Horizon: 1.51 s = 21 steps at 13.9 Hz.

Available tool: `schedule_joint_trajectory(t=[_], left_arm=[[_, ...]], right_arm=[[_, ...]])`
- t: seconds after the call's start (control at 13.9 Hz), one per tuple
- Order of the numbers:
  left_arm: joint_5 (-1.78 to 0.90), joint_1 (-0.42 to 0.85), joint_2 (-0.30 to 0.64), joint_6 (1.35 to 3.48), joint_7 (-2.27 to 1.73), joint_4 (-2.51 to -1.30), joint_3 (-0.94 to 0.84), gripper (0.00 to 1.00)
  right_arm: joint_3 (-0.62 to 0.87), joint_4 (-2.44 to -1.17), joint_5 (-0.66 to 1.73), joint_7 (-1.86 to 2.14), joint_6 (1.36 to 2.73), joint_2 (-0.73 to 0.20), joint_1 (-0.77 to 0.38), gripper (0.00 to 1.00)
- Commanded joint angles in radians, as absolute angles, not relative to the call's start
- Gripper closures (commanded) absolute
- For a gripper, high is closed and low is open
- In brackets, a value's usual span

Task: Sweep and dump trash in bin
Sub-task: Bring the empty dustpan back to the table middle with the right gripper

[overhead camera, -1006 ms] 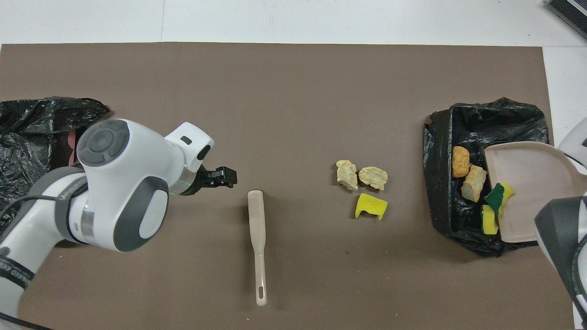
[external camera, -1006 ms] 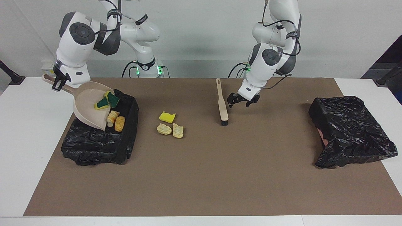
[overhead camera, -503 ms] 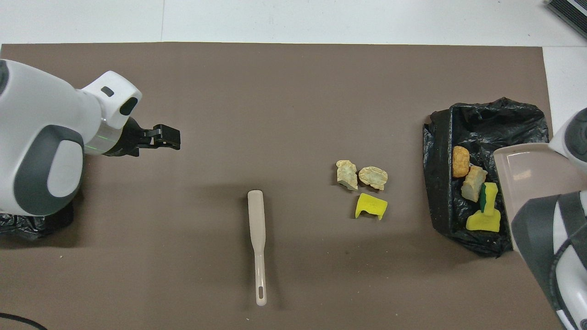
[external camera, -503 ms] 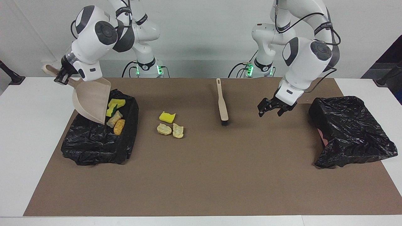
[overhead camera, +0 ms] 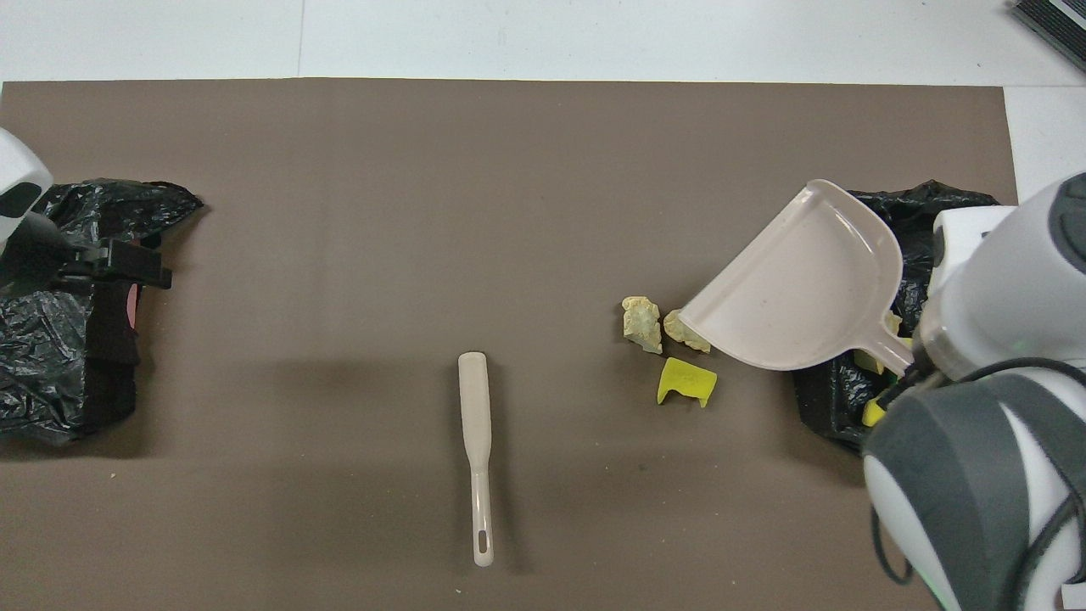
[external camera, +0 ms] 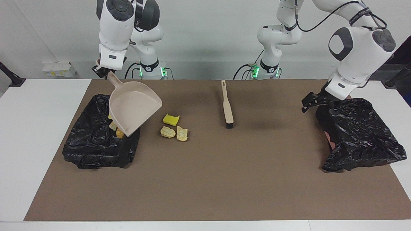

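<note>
A second ago the right gripper (external camera: 102, 71) held the dustpan (external camera: 133, 107) tipped over the bin (external camera: 93, 144) at the right arm's end of the table, with green-and-yellow sponge pieces sliding out of it. Now we see that claw closer to the right arm's base, still clamped on the dustpan's handle. The pan has swung round empty, hanging over the bin's edge that faces the middle of the mat.

The left gripper (external camera: 310, 103) has left its place beside the brush (external camera: 227, 104). It now hangs with its fingers spread and nothing between them, over the edge of the second bag-lined bin (external camera: 359, 134) at the left arm's end.

The brush has not moved. It lies flat on the brown mat (external camera: 224, 179), handle toward the robots and bristles away from them.

Farther from the robots, the loose trash sits where it was: a yellow sponge chunk (external camera: 170, 119) and, just past it, two tan crusts (external camera: 168, 132) side by side. All three are on the mat between the brush and the right arm's bin, beside the dustpan's lip.

The dumped trash (external camera: 115, 128) lies inside that bin, but the raised pan stands in the way. Only a couple of orange-tan lumps and a sliver of yellow peek out below its rim. From overhead the pan also covers part of one loose crust.
</note>
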<state>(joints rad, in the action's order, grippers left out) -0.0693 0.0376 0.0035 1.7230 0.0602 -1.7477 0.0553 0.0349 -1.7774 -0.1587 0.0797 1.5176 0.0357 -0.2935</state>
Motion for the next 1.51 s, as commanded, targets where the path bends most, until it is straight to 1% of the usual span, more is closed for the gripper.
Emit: schedule_joint_trajectory(t=[0.0, 0.14, 0.29, 0.5, 0.57, 0.72, 0.86, 1.01, 1.22, 1.29, 1.37, 1.44], left_arm=[[-0.003, 0.046, -0.037, 1.686, 0.067, -1.765, 0.038, 0.0], [0.002, 0.046, -0.037, 1.684, 0.069, -1.769, 0.038, 0.0], [0.003, 0.048, -0.032, 1.68, 0.064, -1.758, 0.038, 0.0], [-0.002, 0.051, -0.032, 1.687, 0.058, -1.747, 0.04, 0.0], [-0.006, 0.049, -0.035, 1.68, 0.054, -1.746, 0.038, 0.0], [-0.009, 0.052, -0.041, 1.678, 0.055, -1.749, 0.038, 0.0], [-0.009, 0.054, -0.044, 1.678, 0.064, -1.755, 0.038, 0.0], [-0.009, 0.066, -0.051, 1.672, 0.066, -1.759, 0.038, 0.0], [-0.008, 0.078, -0.057, 1.672, 0.064, -1.764, 0.038, 0.0], [-0.008, 0.083, -0.057, 1.672, 0.067, -1.764, 0.038, 0.0], [-0.008, 0.084, -0.055, 1.674, 0.066, -1.764, 0.037, 0.0], [-0.008, 0.09, -0.055, 1.674, 0.064, -1.764, 0.037, 0.0]], right_arm=[[0.041, -1.633, -0.094, -0.24, 1.571, -0.156, -0.373, 1.0], [0.046, -1.507, -0.01, -0.277, 1.624, -0.274, -0.411, 1.0], [0.048, -1.372, 0.017, -0.397, 1.681, -0.398, -0.44, 1.0], [0.054, -1.112, 0.02, -0.547, 1.745, -0.642, -0.494, 1.0], [0.057, -1.074, 0.02, -0.572, 1.788, -0.697, -0.497, 1.0], [0.069, -1.071, 0.021, -0.61, 1.925, -0.75, -0.517, 1.0], [0.093, -1.066, 0.02, -0.623, 1.957, -0.787, -0.52, 1.0], [0.109, -1.069, 0.021, -0.679, 2.017, -0.799, -0.544, 1.0], [0.117, -1.071, 0.021, -0.681, 2.014, -0.807, -0.558, 1.0], [0.118, -1.075, 0.021, -0.669, 2.023, -0.807, -0.549, 0.63], [0.117, -1.077, 0.02, -0.654, 2.028, -0.807, -0.548, 0.41], [0.117, -1.089, 0.021, -0.628, 2.037, -0.802, -0.548, 0.26]])
